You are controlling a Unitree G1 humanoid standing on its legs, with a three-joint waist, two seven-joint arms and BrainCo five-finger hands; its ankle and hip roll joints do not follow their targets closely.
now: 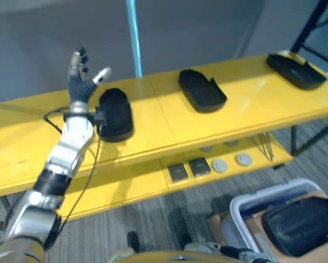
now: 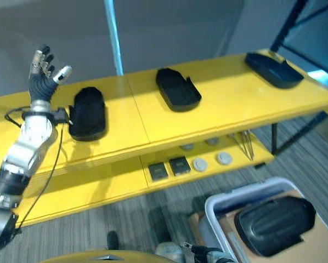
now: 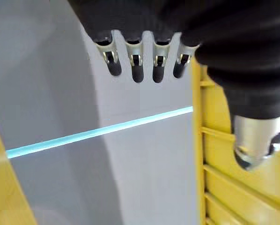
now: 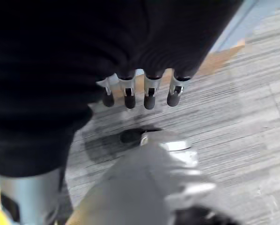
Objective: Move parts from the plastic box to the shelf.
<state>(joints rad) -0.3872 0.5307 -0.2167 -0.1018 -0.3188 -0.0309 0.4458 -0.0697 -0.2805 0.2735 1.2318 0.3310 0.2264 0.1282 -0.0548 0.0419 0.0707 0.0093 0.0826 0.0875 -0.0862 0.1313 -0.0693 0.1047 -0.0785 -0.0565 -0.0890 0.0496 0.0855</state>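
Observation:
Three black moulded parts lie on the top board of the yellow shelf [image 1: 246, 112]: one at the left [image 1: 116, 114], one in the middle [image 1: 202, 90], one at the far right [image 1: 295, 70]. My left hand [image 1: 80, 82] is raised just left of the left part, open, fingers straight and spread, holding nothing. A further black part [image 1: 301, 224] lies in the plastic box [image 1: 263, 193] on the floor at the lower right. My right hand [image 4: 140, 96] hangs open over the grey carpet with nothing in it.
The lower shelf board [image 1: 125, 183] carries two dark square pieces [image 1: 188, 169], four grey discs [image 1: 231, 162] and thin rods [image 1: 265, 145]. Brown cardboard [image 1: 254, 224] lines the box. A grey wall with a light blue strip [image 1: 134, 38] stands behind the shelf.

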